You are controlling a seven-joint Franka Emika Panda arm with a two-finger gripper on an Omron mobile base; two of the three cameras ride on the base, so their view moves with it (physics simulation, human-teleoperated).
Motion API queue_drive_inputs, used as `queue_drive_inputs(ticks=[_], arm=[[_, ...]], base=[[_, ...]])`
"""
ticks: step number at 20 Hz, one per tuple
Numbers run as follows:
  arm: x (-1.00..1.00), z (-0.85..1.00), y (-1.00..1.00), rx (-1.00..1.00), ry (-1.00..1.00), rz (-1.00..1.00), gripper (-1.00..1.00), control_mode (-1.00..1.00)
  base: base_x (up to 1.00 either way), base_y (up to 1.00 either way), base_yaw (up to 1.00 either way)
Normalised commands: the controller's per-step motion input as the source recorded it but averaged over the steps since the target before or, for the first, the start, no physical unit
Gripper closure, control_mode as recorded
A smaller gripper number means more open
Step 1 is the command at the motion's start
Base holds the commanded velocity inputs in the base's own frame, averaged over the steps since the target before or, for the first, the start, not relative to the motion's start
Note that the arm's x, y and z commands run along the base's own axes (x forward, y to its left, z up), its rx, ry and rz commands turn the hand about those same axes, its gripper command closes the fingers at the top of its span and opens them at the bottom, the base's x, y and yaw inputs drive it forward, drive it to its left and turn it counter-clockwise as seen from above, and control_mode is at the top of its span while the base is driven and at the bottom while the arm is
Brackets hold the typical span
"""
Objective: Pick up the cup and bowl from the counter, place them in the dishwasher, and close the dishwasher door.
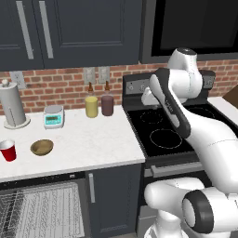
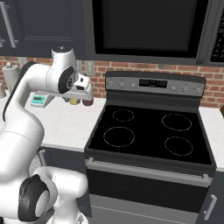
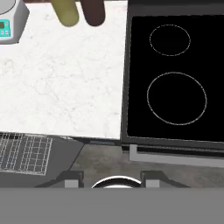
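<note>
The red cup [image 1: 8,150] stands upright at the far left edge of the left base view, on the white surface [image 1: 93,139], with the tan bowl [image 1: 42,147] just beside it to the right, the 2 not touching. Both sit near the front edge of the surface, above the open dishwasher [image 1: 42,209], whose grey-white wire rack fills the lower left of that frame; the same rack shows in the lower left of the hand view. The dishwasher door itself cannot be made out.

Further back on the surface, in the left base view, stand a paper towel roll [image 1: 12,106] at the left, a small white kitchen scale [image 1: 53,116] with a teal display, then a yellow cylinder [image 1: 91,106] and a maroon cylinder [image 1: 107,105] side by side against the brick wall. The black stove [image 2: 153,131] with 4 ringed burners takes up the centre and right of the right base view.

The hand [image 3: 110,180] is raised above the seam between surface and stove, well apart from cup and bowl, which lie far to the left of it. In the hand view its 2 finger tips [image 3: 72,178] rise at the bottom edge with a clear gap between them, partly spread, and nothing sits between them
</note>
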Motion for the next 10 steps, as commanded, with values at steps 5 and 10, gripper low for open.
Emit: queue_drive_inputs(ticks=[5,10], arm=[[-0.49,0.0,0.01,0.0,-0.01,0.02,-1.0,-1.0],[-0.99,0.0,0.22,-0.01,-0.1,0.1,-1.0,-1.0]], base=[[0.0,0.0,0.0],[0.0,0.0,0.0]])
